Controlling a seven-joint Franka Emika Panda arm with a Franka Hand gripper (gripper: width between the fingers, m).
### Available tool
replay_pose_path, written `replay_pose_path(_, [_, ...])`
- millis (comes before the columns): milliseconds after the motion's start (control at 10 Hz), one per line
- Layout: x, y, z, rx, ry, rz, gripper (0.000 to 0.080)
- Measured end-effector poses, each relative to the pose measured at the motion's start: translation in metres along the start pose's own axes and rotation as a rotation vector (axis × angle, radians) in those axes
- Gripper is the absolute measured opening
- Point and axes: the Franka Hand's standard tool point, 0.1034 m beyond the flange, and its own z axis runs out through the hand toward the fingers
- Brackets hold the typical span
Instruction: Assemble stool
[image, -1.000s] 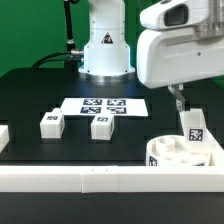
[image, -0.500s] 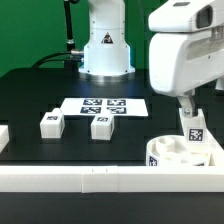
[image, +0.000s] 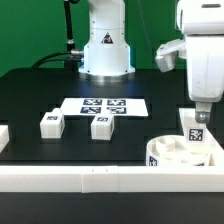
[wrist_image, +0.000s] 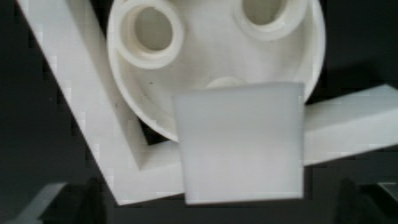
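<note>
Gripper (image: 199, 110): jaws spread fully, nothing held. It hangs directly above the upright leg (image: 195, 130), apart from it or at most just over its top. Contact cannot be ruled out from the exterior view.

Stool seat (image: 178, 156): lies flat in the bench's (image: 30, 95) near corner on the exterior view's right, pushed against the front rail (image: 80, 178). The upright leg stands on the seat's far side with its tagged face towards the exterior camera. In the wrist view its plain top face sits between the jaws, and two open sockets (wrist_image: 151, 30) show beyond it on the disc.

First loose leg (image: 52, 123) and second loose leg (image: 102, 125): on the bench near the marker board (image: 105, 104), well apart from the seat.

Judgement: the step in hand is fixing this leg in its socket, with two legs yet to fit.

How to do it well:
- Come straight down, keeping the leg centred between the jaws so that neither one knocks it sideways.
- Grip on two flat opposite faces, low enough for a firm hold but clear of the seat's top.
- Close gently. The leg looks only loosely seated and could tip.
- Press and turn about the leg's own axis, and let the rails brace the seat against sliding.
- Check the leg is plumb before letting go.
</note>
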Motion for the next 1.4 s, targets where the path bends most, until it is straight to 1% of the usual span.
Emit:
replay_pose_path(100, [-0.0022,-0.0003,0.0025,0.002,-0.005,-0.042,0.0649])
replay_pose_path(300, [-0.0036,-0.0014,0.0061,0.008,-0.008,-0.014,0.0649])
replay_pose_path(500, [-0.0063,-0.0028,0.0112,0.016,-0.011,-0.011,0.0386])
replay_pose_path(600, [-0.0068,-0.003,0.0117,0.017,-0.011,-0.011,0.0386])
replay_pose_path(700, [-0.0069,-0.0029,0.0117,0.016,-0.011,0.004,0.0334])
replay_pose_path(900, [-0.0072,-0.0029,0.0118,0.016,-0.012,0.055,0.0334])
replay_pose_path(1400, [-0.0056,-0.0069,0.0122,0.032,-0.019,0.69,0.0334])
